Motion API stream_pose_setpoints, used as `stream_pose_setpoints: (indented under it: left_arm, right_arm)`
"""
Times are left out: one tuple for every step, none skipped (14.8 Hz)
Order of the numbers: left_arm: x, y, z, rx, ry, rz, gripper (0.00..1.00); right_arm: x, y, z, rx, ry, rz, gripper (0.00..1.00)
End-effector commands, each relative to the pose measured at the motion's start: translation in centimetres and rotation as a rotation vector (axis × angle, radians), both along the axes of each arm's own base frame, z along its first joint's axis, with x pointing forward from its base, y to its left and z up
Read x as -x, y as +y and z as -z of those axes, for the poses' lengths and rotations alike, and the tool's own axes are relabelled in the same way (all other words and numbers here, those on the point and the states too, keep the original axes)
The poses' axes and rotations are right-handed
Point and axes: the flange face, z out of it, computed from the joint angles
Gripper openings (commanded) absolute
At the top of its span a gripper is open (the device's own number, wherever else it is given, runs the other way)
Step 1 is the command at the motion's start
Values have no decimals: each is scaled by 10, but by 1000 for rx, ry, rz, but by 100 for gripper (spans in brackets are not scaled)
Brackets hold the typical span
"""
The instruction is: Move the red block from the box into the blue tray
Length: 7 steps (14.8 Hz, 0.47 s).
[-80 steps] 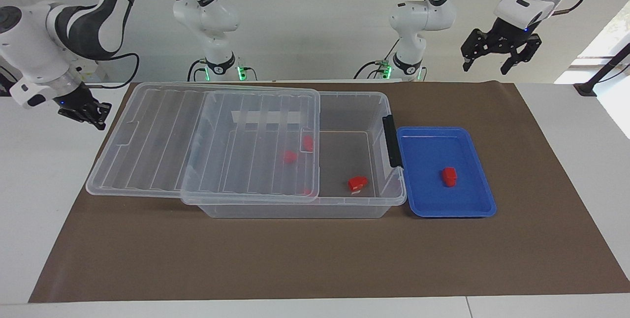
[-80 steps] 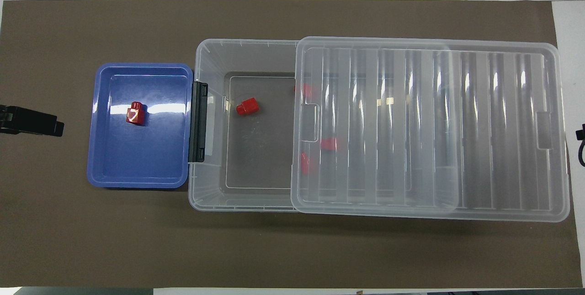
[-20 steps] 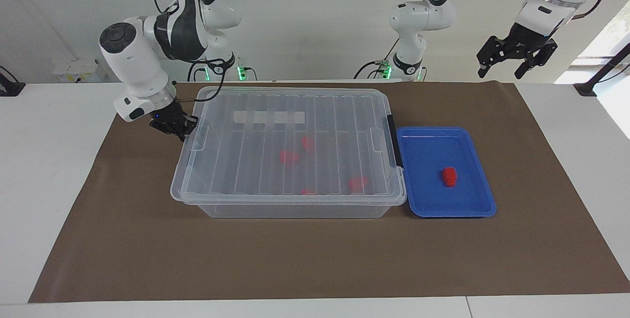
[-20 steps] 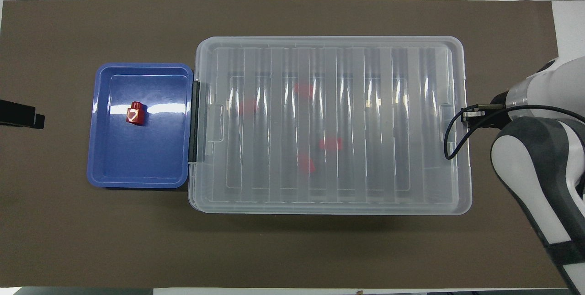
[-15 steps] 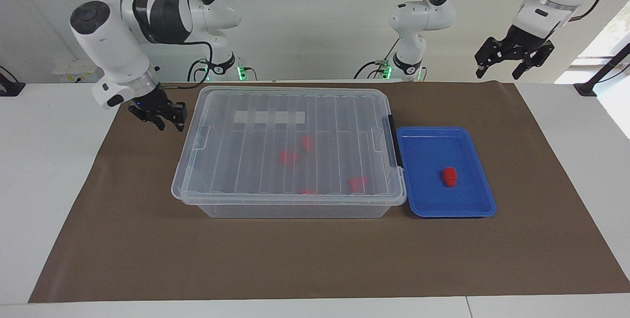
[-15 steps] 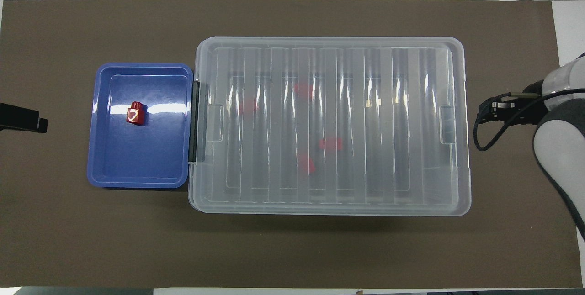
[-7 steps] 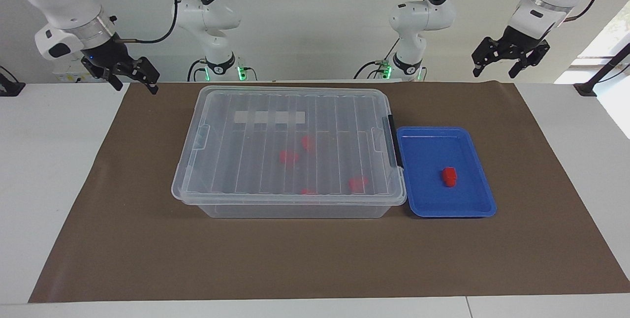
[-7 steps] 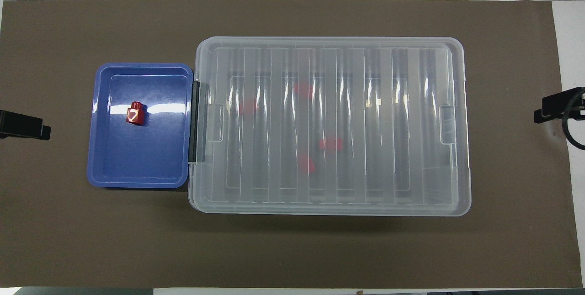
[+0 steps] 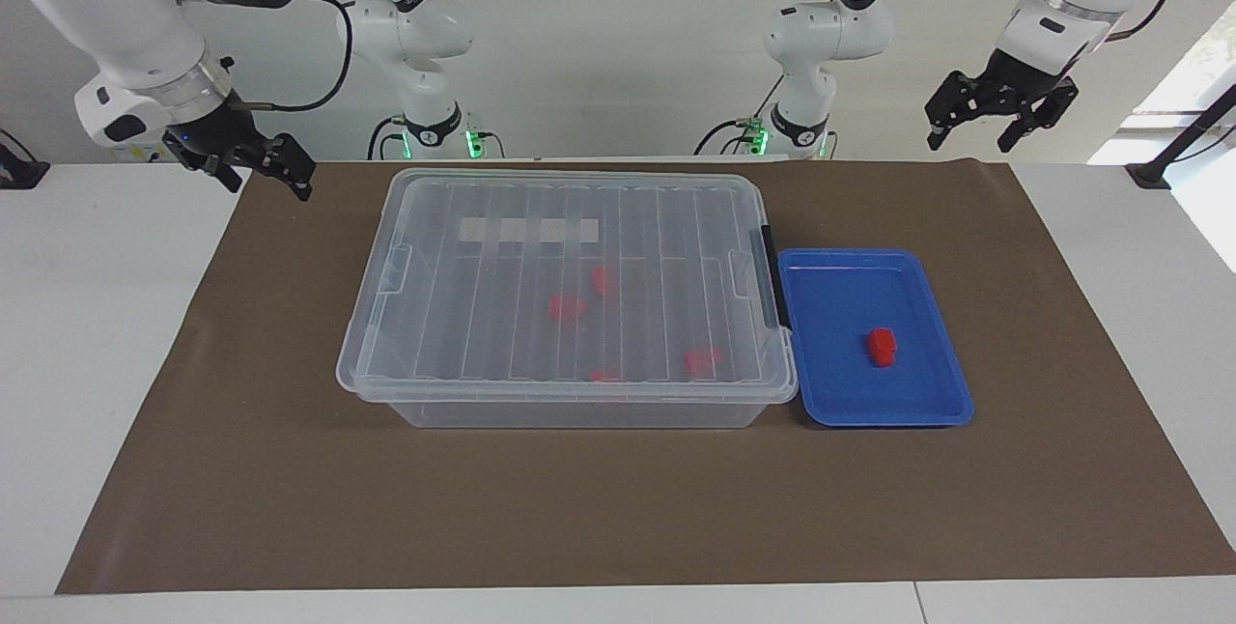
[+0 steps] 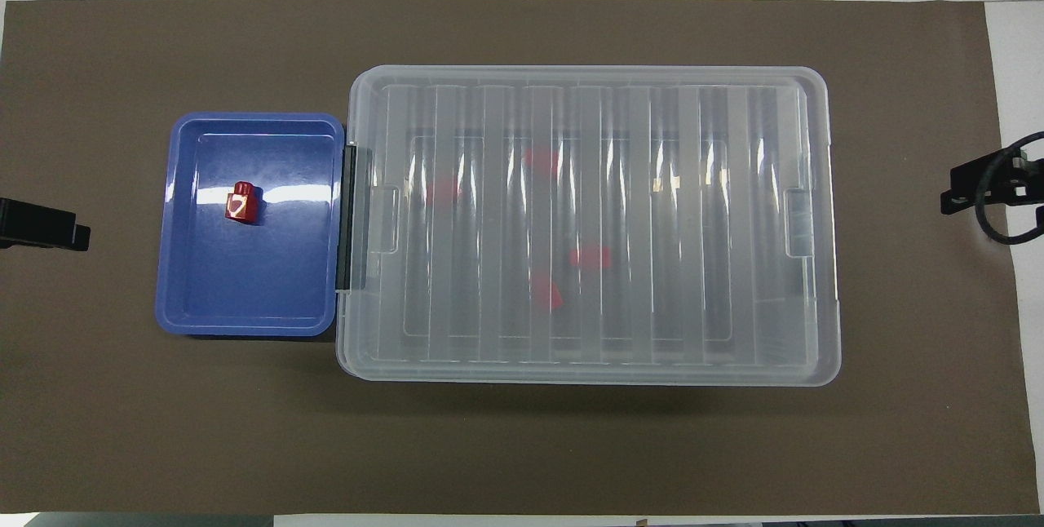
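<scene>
Clear ribbed plastic box (image 9: 570, 305), glossy blue plastic tray (image 9: 922, 407), matt brown mat (image 9: 579, 508)

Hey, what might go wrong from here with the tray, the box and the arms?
The blue tray sits against the box at its black clip, so nudging the box would likely shift the tray and the red block in it. Both grippers, left and right, hang open and empty above the table's ends, away from everything.

No legible text or labels.
</scene>
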Motion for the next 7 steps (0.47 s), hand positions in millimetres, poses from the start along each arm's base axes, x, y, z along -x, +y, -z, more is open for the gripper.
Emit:
stream_pose_setpoints:
  left_arm:
    - [8,1,0,9,-9,-8,100]
    - [8,2,0,10,-9,-9,100]
    - [8,1,0,9,-9,-6,100]
    - [8,0,0,10,-9,4,100]
    - [8,0,-1,10,-11,7,100]
    - [8,1,0,10,-11,4,100]
    - [9,0,-1,10,-8,3,100]
  right_arm:
    - [1,0,-12,16,-16,-5,100]
    - [1,0,-14,17,-22,-3,100]
    - [1,0,-14,16,-23,-5,100]
    - [1,0,-14,16,-23,-5,100]
    - [1,0,-14,16,-23,-5,100]
    - [1,0,-15,17,-24,-5,100]
    - [1,0,-15,17,-24,-5,100]
